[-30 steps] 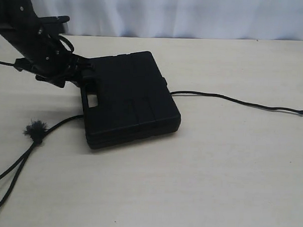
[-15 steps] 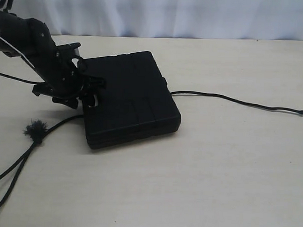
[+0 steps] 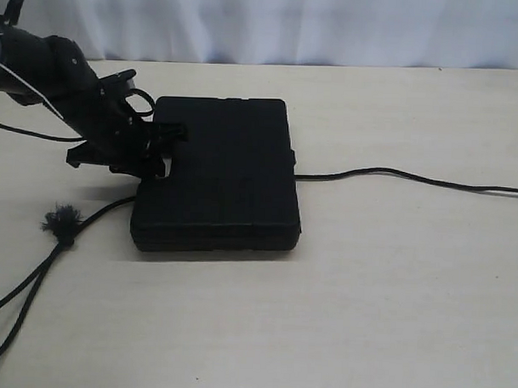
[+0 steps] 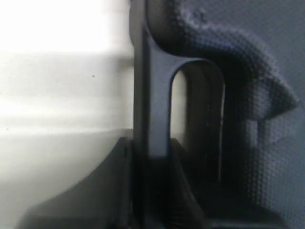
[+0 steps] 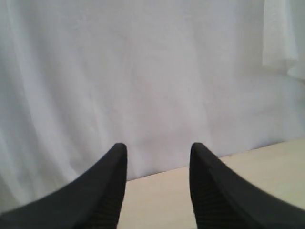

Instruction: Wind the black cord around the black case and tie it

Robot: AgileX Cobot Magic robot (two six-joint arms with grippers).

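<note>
1. The left gripper (image 3: 161,150) is at the upper left of the exterior view, clamped on the black case (image 3: 221,171) at its handle. In the left wrist view the smooth handle bar (image 4: 151,95) runs between the two dark fingers (image 4: 95,195).
2. The right gripper (image 5: 158,145) holds nothing. Its ribbed, tapering jaws stand apart in front of a white curtain (image 5: 143,71).
3. The case lies flat left of centre on the pale, faintly grained table (image 3: 365,317). It is a matte black plastic slab with rounded corners, a pebbled surface and a rounded slot cut-out (image 4: 178,109) by the handle.
4. The black cord (image 3: 396,174) is thin and braided. It comes out from the case's right side and trails to the right edge of the frame. At lower left it passes through a fuzzy tuft (image 3: 61,221) and splits into two strands.
5. Against half a second earlier, the case has swung round. It lay skewed, with one corner toward the lower right, and now its edges run square with the frame.
6. The cord's right-hand stretch has slid rightward, so its tip now meets the frame edge. The tuft has not moved.
</note>
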